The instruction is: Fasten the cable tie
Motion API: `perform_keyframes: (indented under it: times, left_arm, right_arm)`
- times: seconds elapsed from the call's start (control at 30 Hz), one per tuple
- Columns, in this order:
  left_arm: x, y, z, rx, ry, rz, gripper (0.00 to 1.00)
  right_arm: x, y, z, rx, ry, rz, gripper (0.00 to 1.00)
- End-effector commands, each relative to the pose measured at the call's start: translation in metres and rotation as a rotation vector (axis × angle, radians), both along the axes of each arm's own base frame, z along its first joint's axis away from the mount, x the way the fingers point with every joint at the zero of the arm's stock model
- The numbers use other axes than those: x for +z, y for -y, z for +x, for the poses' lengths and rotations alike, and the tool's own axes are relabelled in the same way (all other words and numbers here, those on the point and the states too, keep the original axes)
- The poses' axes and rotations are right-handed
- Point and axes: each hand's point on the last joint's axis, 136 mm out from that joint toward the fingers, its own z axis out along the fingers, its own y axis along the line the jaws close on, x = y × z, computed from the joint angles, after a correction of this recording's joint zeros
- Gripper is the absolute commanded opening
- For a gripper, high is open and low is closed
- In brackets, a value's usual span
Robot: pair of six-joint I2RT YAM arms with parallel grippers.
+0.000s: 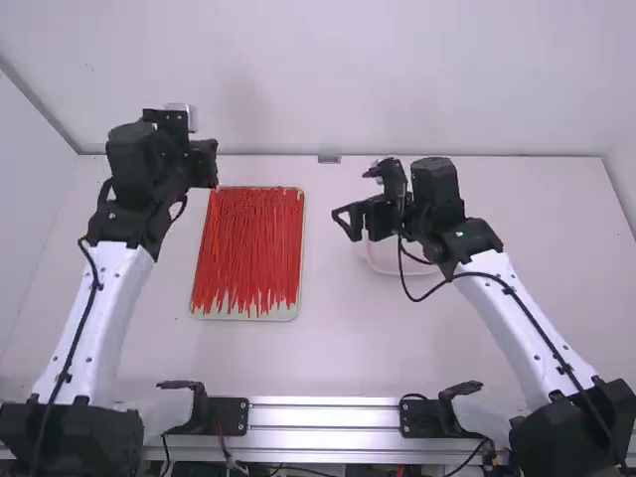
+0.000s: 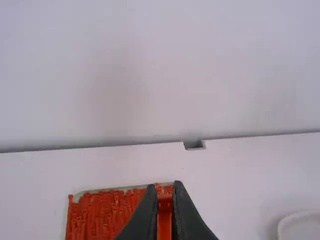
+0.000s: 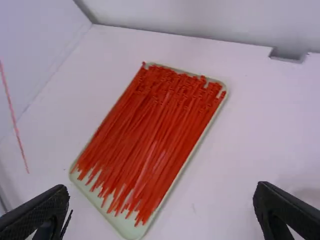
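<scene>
Left hand [image 1: 208, 169]: above the tray's [image 1: 295, 310] far corner on the left arm's side, near the back wall [image 1: 328, 70]. In the left wrist view the fingers [image 2: 145, 215] are pinched on one red tie [image 2: 164, 222]; the strip stands upright in the narrow gap, and both fingers appear to touch it.

Right hand [image 1: 360, 197]: off the tray's long edge on the right arm's side, level with the tray's far half and clear of the tray. The fingers [image 3: 287, 210] are spread wide with nothing between them, and the hand faces the tray.

Ties [image 1: 248, 248]: a loose red pile fills the tray. They lie roughly parallel along its length, heads toward the back wall and tips toward the arm bases. A few tips reach the near rim.

Tray: pale, rectangular, with rounded corners. It lies flat on the white surface [image 1: 397, 338], long side running away from the arm bases.

Tub [image 1: 383, 260]: a clear or white container on the surface, beside the tray on the right arm's side and directly under the right hand. Its contents cannot be made out.

Bracket [image 1: 329, 156]: a small grey piece where the surface meets the back wall, past the tray's far corner on the right arm's side.

Strand [image 3: 14, 117]: a thin red line slanting beyond the tray's other long edge, apart from the tray. I cannot tell what holds it.
</scene>
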Motion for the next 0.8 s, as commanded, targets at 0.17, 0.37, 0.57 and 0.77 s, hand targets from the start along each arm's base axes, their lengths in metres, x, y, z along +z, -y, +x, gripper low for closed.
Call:
perform_keyframes:
  times: [0.17,0.37,0.57,0.77]
  left_arm:
    - [-0.004,0.029,-0.023,-0.131,0.11,-0.202,0.02]
    - [0.004,0.055,-0.027,-0.239,0.218,-0.304,0.02]
    - [0.003,0.086,-0.026,-0.32,0.24,-0.33,0.02]
    - [0.008,0.118,-0.032,-0.402,0.256,-0.356,0.02]
  right_arm:
    - [0.035,-0.012,-0.004,0.048,0.052,0.101,0.98]
    - [0.054,-0.02,0.002,0.031,0.071,0.182,0.98]
    - [0.069,-0.04,-0.005,0.084,0.129,0.217,0.98]
    - [0.072,-0.053,-0.013,0.118,0.146,0.221,0.98]
